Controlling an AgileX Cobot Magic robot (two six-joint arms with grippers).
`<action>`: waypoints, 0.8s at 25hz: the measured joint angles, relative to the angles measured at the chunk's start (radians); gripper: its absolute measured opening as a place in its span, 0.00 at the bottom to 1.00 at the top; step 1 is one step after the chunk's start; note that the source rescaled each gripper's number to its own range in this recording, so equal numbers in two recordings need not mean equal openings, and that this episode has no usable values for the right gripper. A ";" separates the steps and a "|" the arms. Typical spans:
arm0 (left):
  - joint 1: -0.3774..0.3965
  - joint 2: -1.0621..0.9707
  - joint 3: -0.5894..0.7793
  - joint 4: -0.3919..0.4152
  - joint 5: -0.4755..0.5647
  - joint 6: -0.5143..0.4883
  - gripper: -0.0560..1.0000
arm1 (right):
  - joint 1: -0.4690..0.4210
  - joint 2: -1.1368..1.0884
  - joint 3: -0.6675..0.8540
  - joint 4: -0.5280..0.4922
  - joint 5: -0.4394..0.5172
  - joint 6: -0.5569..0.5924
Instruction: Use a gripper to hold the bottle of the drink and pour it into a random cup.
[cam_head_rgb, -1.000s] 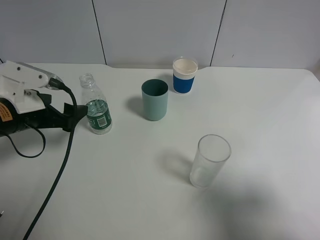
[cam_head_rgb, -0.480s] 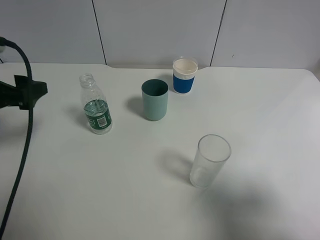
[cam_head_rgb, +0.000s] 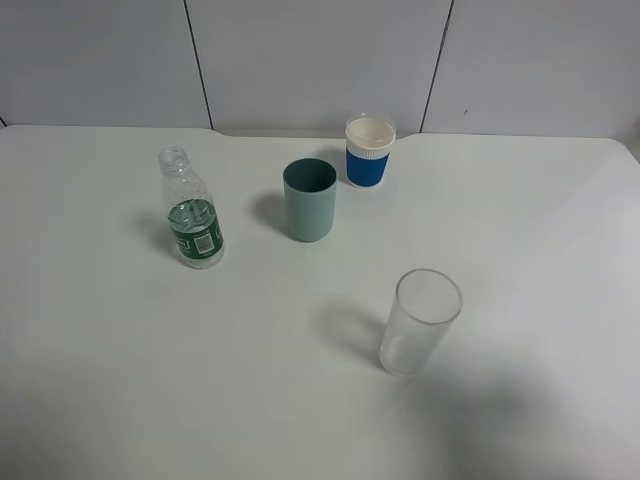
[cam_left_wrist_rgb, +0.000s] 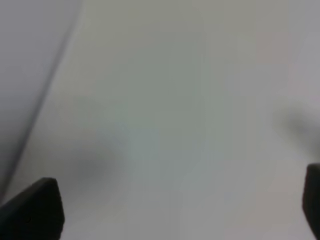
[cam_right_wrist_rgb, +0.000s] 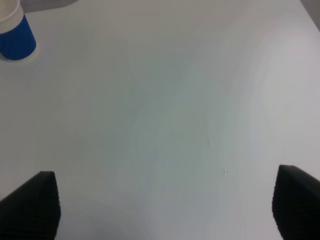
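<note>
The left arm, which stood beside the bottle a second ago, has left the overhead frame entirely. The bottle of the drink (cam_head_rgb: 194, 211) stands upright and uncapped at the left-centre of the white counter (cam_head_rgb: 250, 380), apart from the teal cup (cam_head_rgb: 309, 200) near the upper middle. The left end effector (cam_left_wrist_rgb: 165, 210) and right end effector (cam_right_wrist_rgb: 165, 200) both show dark fingertips spread wide, holding nothing.

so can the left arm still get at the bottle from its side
Probably yes. The bottle stands upright with bare table on its left, the teal cup apart on its far side. The left gripper is open and empty.
</note>
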 joint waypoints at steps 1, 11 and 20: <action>0.014 -0.026 -0.006 0.000 0.031 0.005 0.92 | 0.000 0.000 0.000 0.000 0.000 0.000; 0.043 -0.247 -0.121 -0.185 0.364 0.142 0.92 | 0.000 0.000 0.000 0.000 0.000 0.000; 0.043 -0.404 -0.159 -0.227 0.613 0.188 0.92 | 0.000 0.000 0.000 0.000 0.000 0.000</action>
